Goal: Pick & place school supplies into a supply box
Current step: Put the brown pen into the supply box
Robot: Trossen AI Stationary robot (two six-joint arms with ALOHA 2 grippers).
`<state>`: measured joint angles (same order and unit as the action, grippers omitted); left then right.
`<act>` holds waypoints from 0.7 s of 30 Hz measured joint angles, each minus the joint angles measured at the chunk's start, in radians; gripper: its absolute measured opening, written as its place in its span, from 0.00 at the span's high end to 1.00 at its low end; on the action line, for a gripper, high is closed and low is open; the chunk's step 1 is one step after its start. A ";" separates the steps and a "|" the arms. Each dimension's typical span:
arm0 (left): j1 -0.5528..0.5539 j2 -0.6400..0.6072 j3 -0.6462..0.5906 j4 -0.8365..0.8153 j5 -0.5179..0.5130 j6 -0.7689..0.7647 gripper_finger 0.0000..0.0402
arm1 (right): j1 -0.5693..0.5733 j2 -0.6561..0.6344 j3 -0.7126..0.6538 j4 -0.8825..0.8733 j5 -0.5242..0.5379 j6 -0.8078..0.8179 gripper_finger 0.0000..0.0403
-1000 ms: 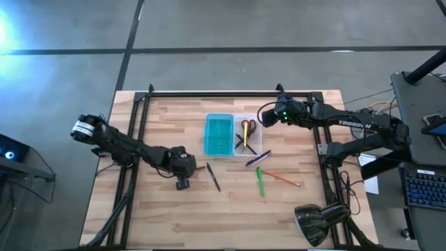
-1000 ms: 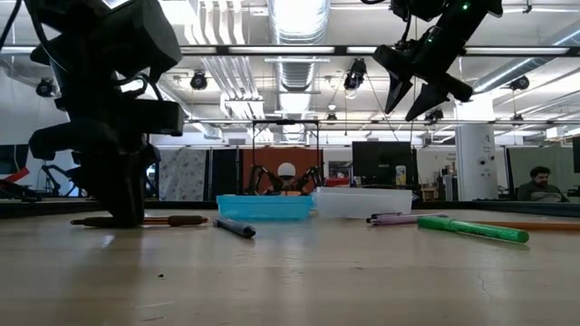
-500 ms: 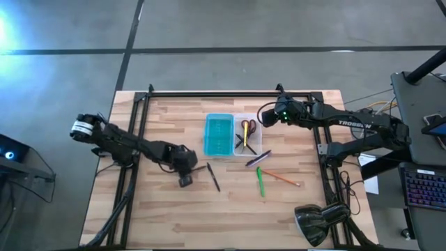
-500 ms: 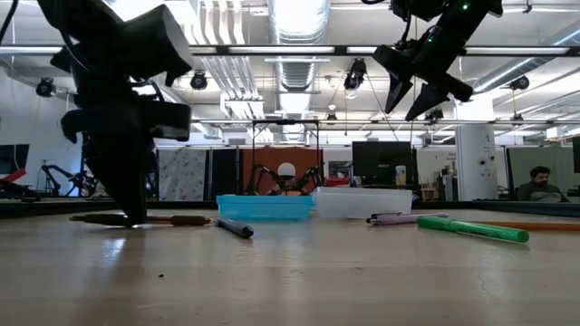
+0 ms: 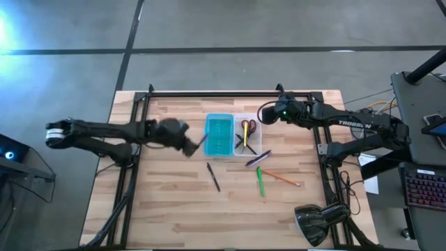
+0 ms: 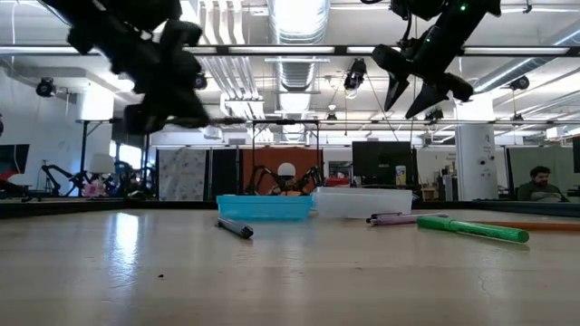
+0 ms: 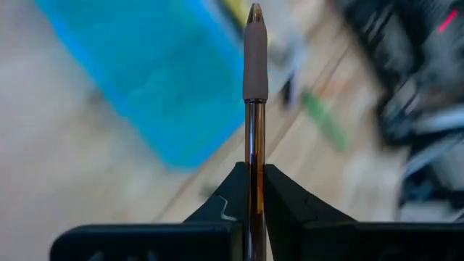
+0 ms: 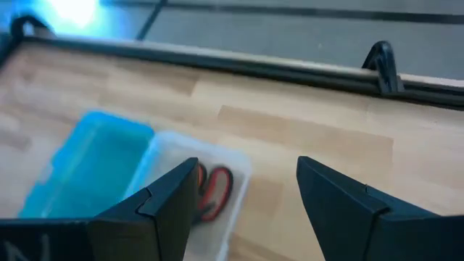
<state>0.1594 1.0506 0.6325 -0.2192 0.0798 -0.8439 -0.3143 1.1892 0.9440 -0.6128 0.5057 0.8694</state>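
The supply box lies mid-table, with a turquoise half point(image 5: 219, 136) and a clear half point(image 5: 249, 139). Red-handled scissors point(image 5: 248, 127) and dark pens lie in the clear half. My left gripper point(image 5: 189, 144) hovers just left of the turquoise half, shut on a dark pen point(image 7: 254, 109). My right gripper point(image 5: 265, 113) hangs open, high above the clear half's far right corner. A dark pen point(image 5: 213, 177), a purple pen point(image 5: 258, 158), a green marker point(image 5: 260, 181) and an orange pencil point(image 5: 280, 177) lie flat on the table, near and right of the box. My left gripper pinches the dark pen's shaft point(image 7: 254, 185) between its two fingers. The pen lies along the fingers and sticks out forward, its sleeved tip end point(image 7: 255, 58) toward the turquoise half. It is lifted clear of the table, roughly level point(image 6: 227, 119).
A black frame rail point(image 5: 209, 93) runs along the table's far edge, with struts down both sides. A desk lamp point(image 5: 317, 222) stands at the near right corner. Bare wood point(image 5: 174, 209) lies toward the near edge.
My left gripper, earlier pointing down at the table beside the loose dark pen, has risen and swung toward the far edge and the turquoise half. It now carries a pen that lay on the table, lifted clear and turned about level. My right gripper has kept still.
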 joint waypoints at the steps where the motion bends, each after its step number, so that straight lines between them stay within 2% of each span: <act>1: 0.032 0.005 -0.001 0.051 0.020 -0.019 0.98 | -0.003 0.000 0.000 0.015 0.009 0.013 0.44; 5: 0.146 0.105 -0.001 0.323 0.113 -0.107 0.98 | -0.010 0.000 0.000 0.081 0.018 0.035 0.44; 8: 0.197 0.246 0.016 0.558 0.167 -0.217 0.98 | -0.010 0.000 0.000 0.107 0.017 0.033 0.44; 11: 0.213 0.407 0.078 0.726 0.175 -0.306 0.98 | -0.010 0.000 0.000 0.113 0.017 0.034 0.44; 16: 0.197 0.649 0.265 0.756 0.178 -0.352 0.98 | -0.009 0.000 0.000 0.115 0.017 0.046 0.44; 21: 0.183 0.824 0.441 0.713 0.168 -0.367 0.98 | -0.009 -0.003 0.000 0.114 0.017 0.047 0.44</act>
<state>0.3424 1.8743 1.0739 0.4943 0.2477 -1.2110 -0.3237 1.1861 0.9440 -0.4985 0.5224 0.9161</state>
